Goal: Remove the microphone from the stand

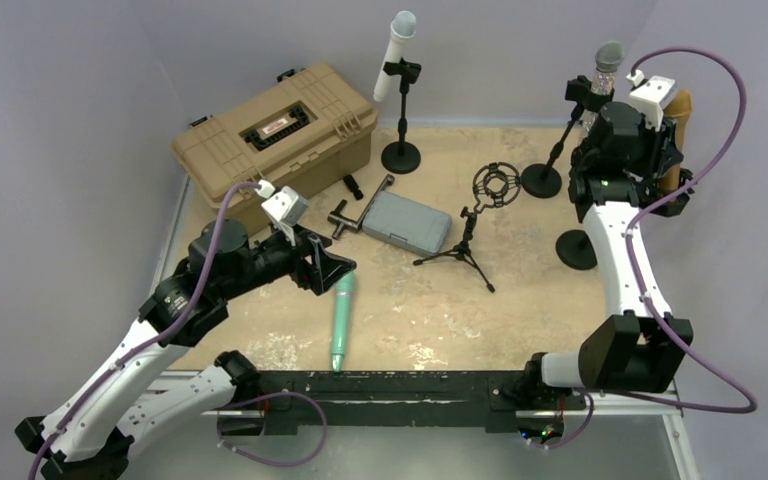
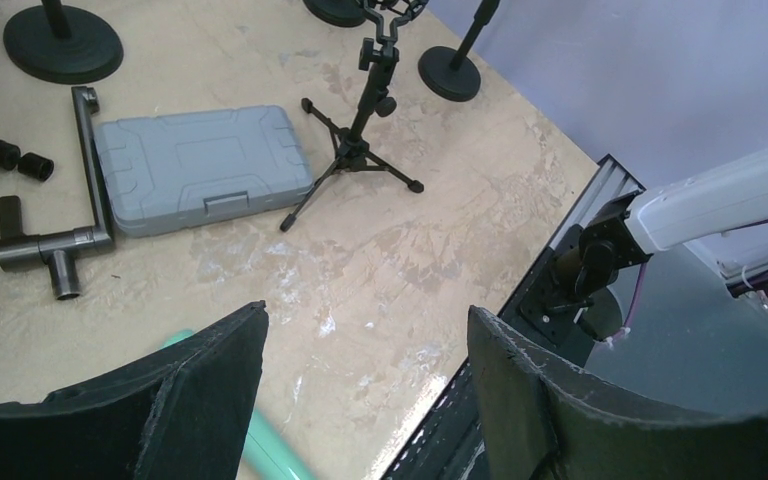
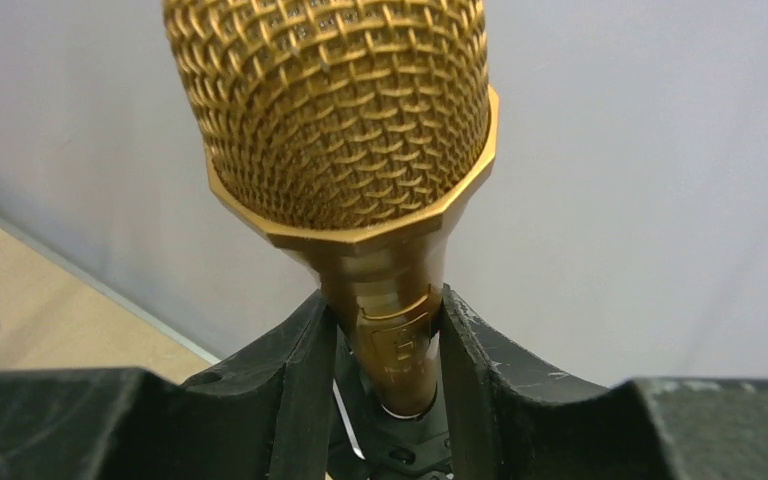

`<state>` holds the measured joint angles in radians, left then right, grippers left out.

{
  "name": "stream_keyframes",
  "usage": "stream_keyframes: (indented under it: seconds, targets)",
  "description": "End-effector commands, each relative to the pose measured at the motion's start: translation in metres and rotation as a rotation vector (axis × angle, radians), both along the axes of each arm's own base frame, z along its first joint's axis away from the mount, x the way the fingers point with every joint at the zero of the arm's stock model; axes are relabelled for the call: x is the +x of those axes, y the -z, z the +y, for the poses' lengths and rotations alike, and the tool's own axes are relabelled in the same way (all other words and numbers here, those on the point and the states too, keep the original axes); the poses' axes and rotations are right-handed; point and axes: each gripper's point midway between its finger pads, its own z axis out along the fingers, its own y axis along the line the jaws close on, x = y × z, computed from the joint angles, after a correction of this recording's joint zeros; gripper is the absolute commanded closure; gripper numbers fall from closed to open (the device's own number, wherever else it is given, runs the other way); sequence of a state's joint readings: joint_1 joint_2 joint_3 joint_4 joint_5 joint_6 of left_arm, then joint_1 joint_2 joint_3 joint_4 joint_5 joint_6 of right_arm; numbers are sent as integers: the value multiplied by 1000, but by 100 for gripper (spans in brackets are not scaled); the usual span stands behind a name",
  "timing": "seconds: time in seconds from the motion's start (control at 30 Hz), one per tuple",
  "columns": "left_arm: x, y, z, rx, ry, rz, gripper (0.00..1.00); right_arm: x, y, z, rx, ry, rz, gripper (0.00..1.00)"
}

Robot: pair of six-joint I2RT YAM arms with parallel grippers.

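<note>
The right tool (image 3: 385, 308) is closed on the gold mic (image 3: 340, 120). Its two fingers press the sides of the handle just below the mesh head. The mic stands upright at the far right corner of the surface (image 1: 520, 310). Under the fingers a dark clip (image 3: 400, 452) shows, so the mic appears to sit in its stand (image 1: 577, 249), though the wrist view cuts off the seat itself.

As for progress, the grip looks made and the removal itself is not yet done. What is left is to draw the mic up out of the clip and carry it clear.

The left tool (image 2: 365, 322) hangs about three-quarters open and holds nothing, low over the near left part of the surface. A teal mic (image 1: 342, 320) lies flat just beside it, pointing at the near edge and off any stand.

There are two containers. A tan case (image 1: 280, 130) sits at the far left corner and a grey case (image 1: 407, 221) lies flat near the middle. Both have their lids down, so their contents cannot be told.
</note>
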<state>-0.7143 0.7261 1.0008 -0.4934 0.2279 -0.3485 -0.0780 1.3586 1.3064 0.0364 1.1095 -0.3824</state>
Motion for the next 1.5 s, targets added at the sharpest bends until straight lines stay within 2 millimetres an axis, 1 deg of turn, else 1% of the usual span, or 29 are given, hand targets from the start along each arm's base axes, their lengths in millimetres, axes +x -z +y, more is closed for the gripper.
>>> stream_keyframes:
  seconds: [0.0,0.03,0.2,0.3,0.5,0.6,0.63,0.7,0.77,0.83,0.9,0.93,1.0,1.1,1.2,1.23,1.3,1.37,1.47]
  targets:
    - [3,-4,-5,-22,8,-13,29,-11,-27,-1,-17,13,-114,82]
    - [3,-4,-5,-22,8,-13,29,-13,-29,-1,-19,14,-118,86]
    - [4,-5,-4,-21,5,-15,29,-27,-41,-1,-30,34,-130,94]
    - [4,-4,-5,-19,5,-13,29,-32,-51,1,-29,24,-144,100]
    - [4,-3,-5,-16,3,-12,29,-40,-76,14,-32,-25,-174,100]
    - [6,-2,-4,-11,-1,-11,29,-48,-94,23,-44,-67,-208,100]
    - [6,-1,-5,-9,-1,-8,29,-49,-102,32,-47,-96,-227,100]
    - [7,0,-5,-6,-3,-7,29,-53,-115,42,-55,-137,-256,100]
    - [7,-1,-4,-5,-6,-9,29,-55,-131,56,-54,-201,-297,100]
    - [8,-1,-3,-1,-14,-12,29,-52,-143,72,-33,-292,-331,100]
    - [9,-1,-1,5,-26,-14,29,-39,-148,101,13,-471,-337,100]
    - [10,0,0,9,-35,-13,29,-34,-153,117,44,-569,-364,100]
    - [13,2,2,15,-54,-15,29,-24,-156,152,130,-771,-408,100]
    - [18,3,7,22,-89,-22,29,-10,-150,210,331,-1054,-462,100]
    - [21,2,15,31,-135,-36,29,2,-126,273,567,-1303,-435,100]
    - [23,1,19,33,-158,-42,29,4,-112,296,649,-1377,-400,100]
    - [26,0,30,34,-214,-58,29,4,-87,335,809,-1464,-353,100]
    - [31,-3,46,32,-302,-83,29,-5,-68,380,935,-1561,-288,100]
    - [36,-7,70,14,-425,-108,29,-29,-33,451,1052,-1654,-133,100]
